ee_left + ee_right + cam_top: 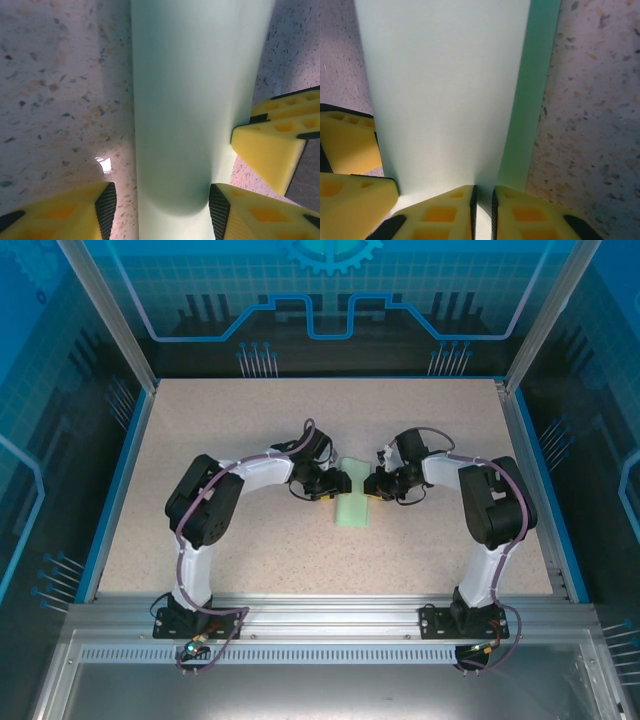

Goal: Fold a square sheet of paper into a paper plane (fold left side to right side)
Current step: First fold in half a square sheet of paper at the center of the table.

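Sheet of paper: thin, pale mint-green, matte and unmarked. It is folded into a long narrow strip and laid flat at the middle of the worktop, between the two grippers. The worktop surface is noted as beige and speckled like terrazzo, with a faint gloss.

Left gripper: yellow wedge-shaped fingers with moulded recesses and black pads. The jaws are set wide astride the strip; bare worktop is seen between one pad and the paper's edge.

Right gripper: the same yellow wedges. The jaws are drawn almost together, with a thin slit left between the pads and a raised fold of paper running into it. Whether the fold is pinched cannot be told. A darker green lower layer is seen beside the fold.
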